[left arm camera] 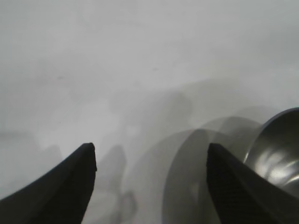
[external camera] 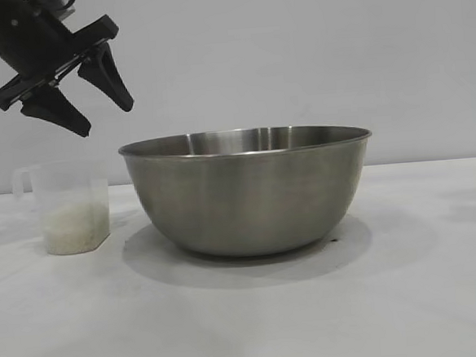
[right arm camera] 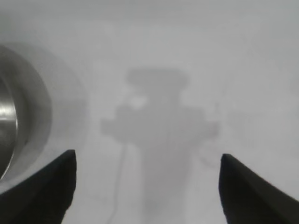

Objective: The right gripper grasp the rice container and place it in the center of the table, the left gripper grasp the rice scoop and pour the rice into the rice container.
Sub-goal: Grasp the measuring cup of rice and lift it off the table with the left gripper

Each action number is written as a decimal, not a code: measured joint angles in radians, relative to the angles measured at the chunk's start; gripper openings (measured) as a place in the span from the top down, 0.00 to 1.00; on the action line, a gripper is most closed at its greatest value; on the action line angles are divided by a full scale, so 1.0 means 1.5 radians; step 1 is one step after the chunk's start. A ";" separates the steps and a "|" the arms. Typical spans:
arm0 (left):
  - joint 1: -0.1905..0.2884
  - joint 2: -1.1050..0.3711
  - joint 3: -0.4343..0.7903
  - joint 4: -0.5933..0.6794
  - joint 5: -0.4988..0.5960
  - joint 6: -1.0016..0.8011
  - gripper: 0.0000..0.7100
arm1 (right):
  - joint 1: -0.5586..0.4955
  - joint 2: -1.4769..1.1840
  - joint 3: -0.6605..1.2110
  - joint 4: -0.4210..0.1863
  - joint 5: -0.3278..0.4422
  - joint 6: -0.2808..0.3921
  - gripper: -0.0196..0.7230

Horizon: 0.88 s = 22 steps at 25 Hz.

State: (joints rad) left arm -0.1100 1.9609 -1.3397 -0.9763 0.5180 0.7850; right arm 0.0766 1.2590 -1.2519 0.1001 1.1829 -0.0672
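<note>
The steel rice container [external camera: 249,190] stands on the white table [external camera: 248,325] at the middle of the exterior view. The clear plastic rice scoop [external camera: 70,206] stands to its left, upright, with off-white rice [external camera: 76,228] in its lower part. My left gripper [external camera: 107,118] hangs open and empty above the scoop, well clear of it. Its wrist view shows the open left gripper [left arm camera: 150,151] over bare table with the container's rim [left arm camera: 278,149] at one edge. My right gripper [right arm camera: 147,158] is open and empty over bare table, with the container [right arm camera: 9,116] at the side of its view.
The table is plain white with a pale wall behind it. Shadows of the arms fall on the table.
</note>
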 joint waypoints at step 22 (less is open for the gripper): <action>0.000 0.000 0.000 0.000 0.000 -0.002 0.37 | 0.000 -0.739 0.507 -0.025 -0.042 0.000 0.18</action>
State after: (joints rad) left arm -0.1100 1.9609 -1.3397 -0.9763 0.5180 0.7825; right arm 0.0766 0.1508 -0.4912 0.0631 1.1203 -0.0672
